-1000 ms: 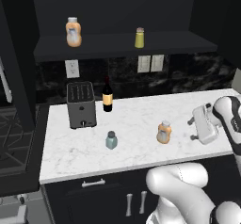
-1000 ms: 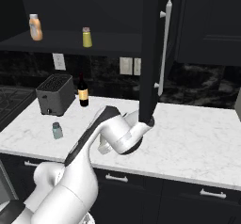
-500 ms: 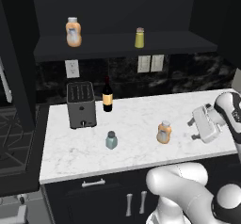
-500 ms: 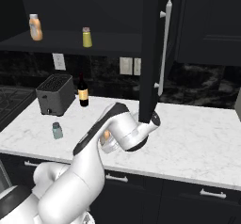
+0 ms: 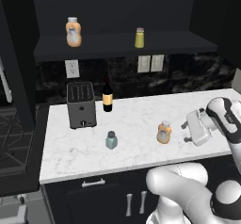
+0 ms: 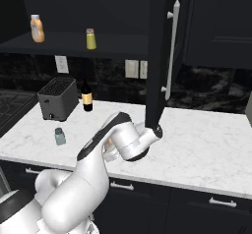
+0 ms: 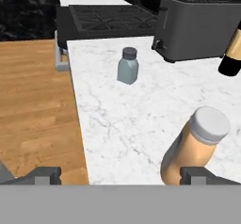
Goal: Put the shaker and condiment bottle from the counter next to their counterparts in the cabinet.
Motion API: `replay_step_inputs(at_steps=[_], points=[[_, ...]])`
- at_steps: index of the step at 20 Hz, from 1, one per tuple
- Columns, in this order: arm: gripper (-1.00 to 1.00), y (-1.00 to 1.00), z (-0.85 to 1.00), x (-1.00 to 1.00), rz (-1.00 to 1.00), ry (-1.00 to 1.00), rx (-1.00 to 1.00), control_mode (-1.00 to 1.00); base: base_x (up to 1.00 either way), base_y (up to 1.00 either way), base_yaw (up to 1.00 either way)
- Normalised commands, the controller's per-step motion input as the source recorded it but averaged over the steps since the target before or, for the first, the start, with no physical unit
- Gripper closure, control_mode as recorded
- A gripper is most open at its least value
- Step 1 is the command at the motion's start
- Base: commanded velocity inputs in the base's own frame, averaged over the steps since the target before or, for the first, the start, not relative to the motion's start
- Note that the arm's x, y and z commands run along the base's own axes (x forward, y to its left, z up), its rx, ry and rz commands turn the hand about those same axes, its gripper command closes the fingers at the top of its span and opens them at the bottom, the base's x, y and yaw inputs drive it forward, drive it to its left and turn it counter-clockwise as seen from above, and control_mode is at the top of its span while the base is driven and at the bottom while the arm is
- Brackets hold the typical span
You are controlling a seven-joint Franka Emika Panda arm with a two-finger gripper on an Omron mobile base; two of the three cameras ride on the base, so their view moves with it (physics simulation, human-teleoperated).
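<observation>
Counter (image 5: pixel 141 119), condiment bottle (image 5: pixel 164 132) beside open gripper (image 5: pixel 187 132)

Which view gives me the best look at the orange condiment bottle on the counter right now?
The hand view: the condiment bottle is close, cap and body clear, between the open jaws. The left base view shows it small but whole on the counter. In the right base view the arm mostly hides it.

Orange condiment bottle (image 5: pixel 164 132), white-marbled counter (image 5: pixel 136 119)

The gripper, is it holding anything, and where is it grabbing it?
Nothing is held. The gripper is open beside the orange bottle on the counter, one fingertip close to the bottle's body, not clamped on it.
</observation>
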Motion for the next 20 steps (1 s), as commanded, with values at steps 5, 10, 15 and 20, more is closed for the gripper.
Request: replay_step_inputs(at_steps=[5,10,15,20], points=[[-1.0,0.0,0.0,0.27,0.0,0.05,0.2,-1.0,0.0,0.0,0.0],[-1.0,0.0,-0.25,0.31,0.0,0.02,0.05,-1.0,0.0,0.0,0.0],[-1.0,0.0,-0.31,0.22,-0.02,0.0,0.0,-1.0,0.0,0.0,0.0],[-1.0,0.0,-0.14,0.19,-0.03,0.01,0.0,-1.0,0.0,0.0,0.0]])
